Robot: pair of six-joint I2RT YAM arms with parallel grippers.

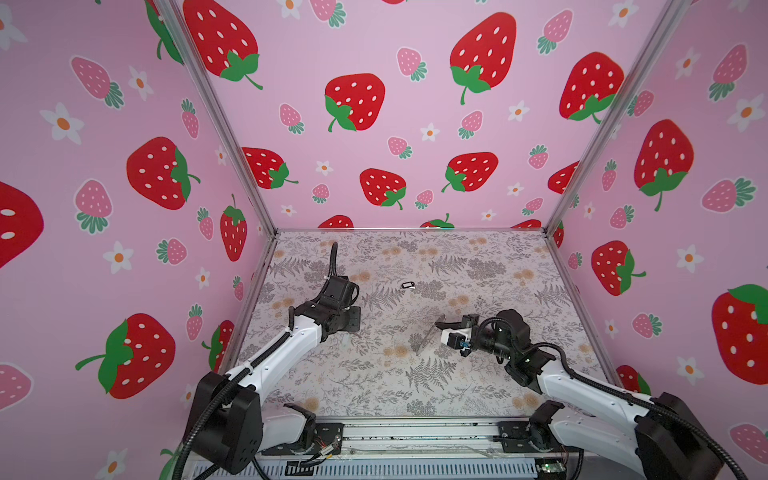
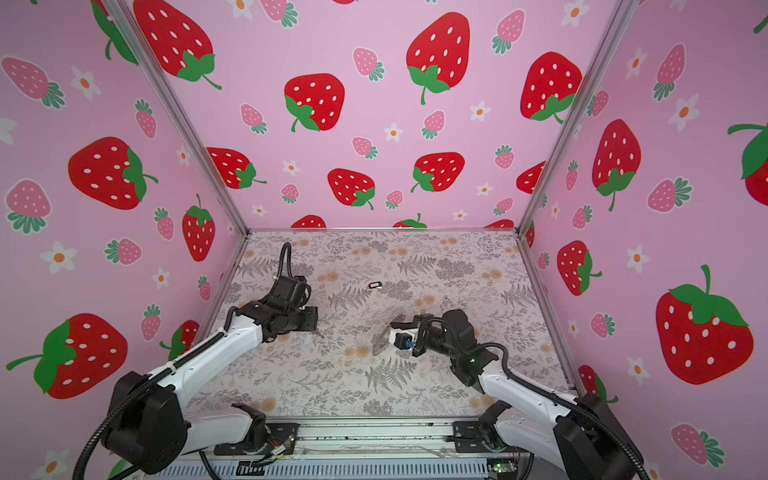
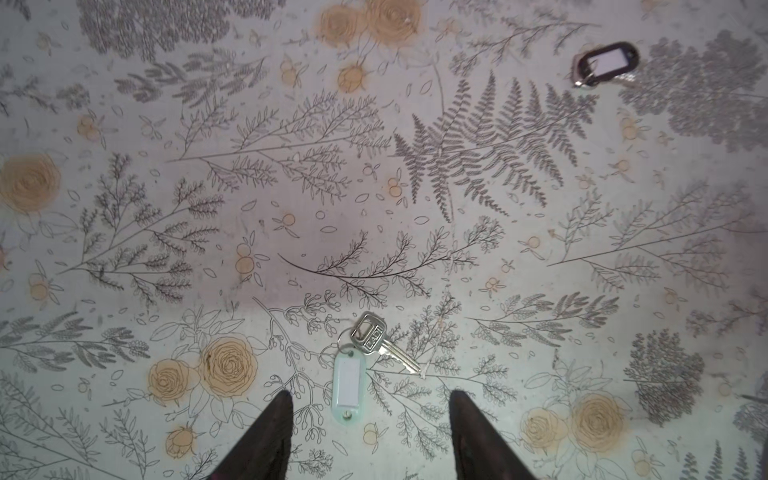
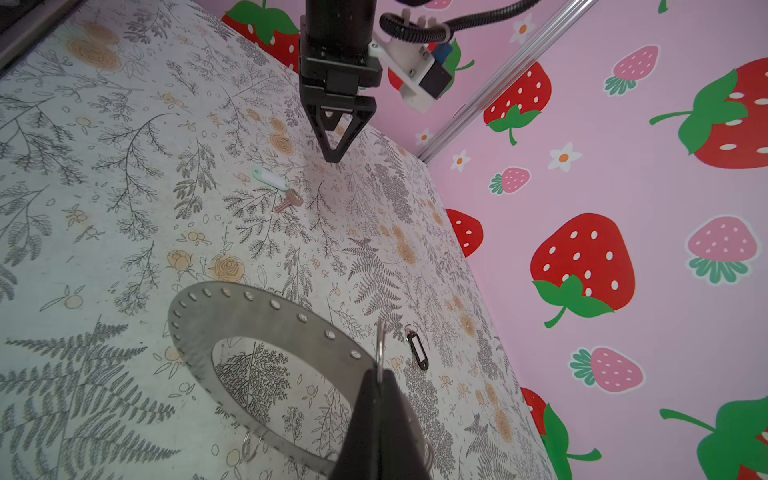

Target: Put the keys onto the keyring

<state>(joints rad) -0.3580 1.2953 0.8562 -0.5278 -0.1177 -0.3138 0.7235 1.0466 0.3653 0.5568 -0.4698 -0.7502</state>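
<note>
Small silver metal key point(image 3: 384, 347) with pale white-centred oval tag point(image 3: 348, 384) lies flat on the floral table cover point(image 3: 124, 208). Left gripper point(image 3: 370, 395): jaws apart, empty, seemingly touching nothing; the tag lies well below its fingertips, key just beyond. Right gripper point(image 4: 378, 376): clamped on the rim of the large flat grey perforated metal ring point(image 4: 249, 320), held tilted. Black-rimmed oval tag point(image 3: 606, 60) lies well apart.

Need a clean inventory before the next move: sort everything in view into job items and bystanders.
Job items:
- flat metal keyring, clamped in the right gripper
- silver key with pale green tag, lying by the open left gripper
- black oval tag, lying apart, untouched

Bystanders:
- floral table cover
- strawberry-print walls
</note>
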